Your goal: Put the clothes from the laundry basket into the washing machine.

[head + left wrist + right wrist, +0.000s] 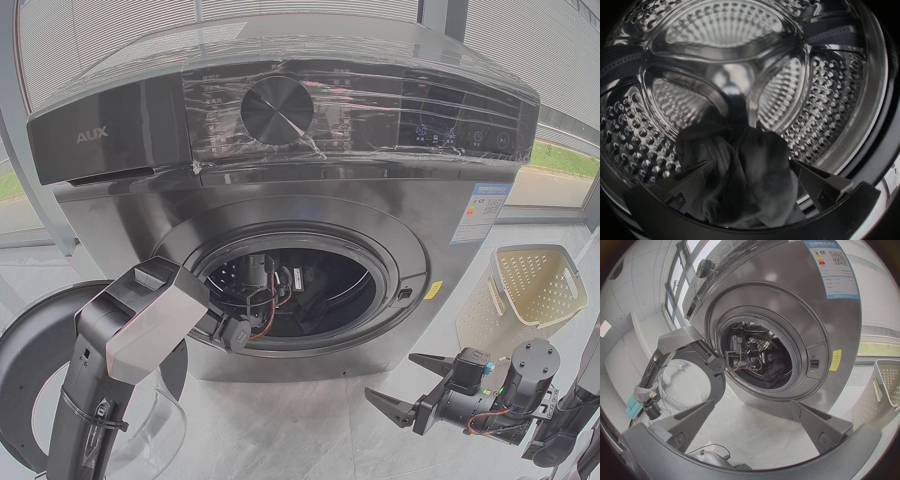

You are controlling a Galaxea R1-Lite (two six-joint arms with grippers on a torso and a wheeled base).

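Washing machine [312, 206] with door [31, 350] swung open | left arm [144, 319] in drum [340, 294] mouth | right gripper [388, 374] spread wide above floor | laundry basket [537, 287] standing upright, right

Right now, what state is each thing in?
Door, swung open.
Drum, partly loaded.
Clothes, bunched low in the drum.
Left tool, open, inside the drum, over the clothes.
Right tool, open, above the floor.
Basket, upright, no clothes visible inside.
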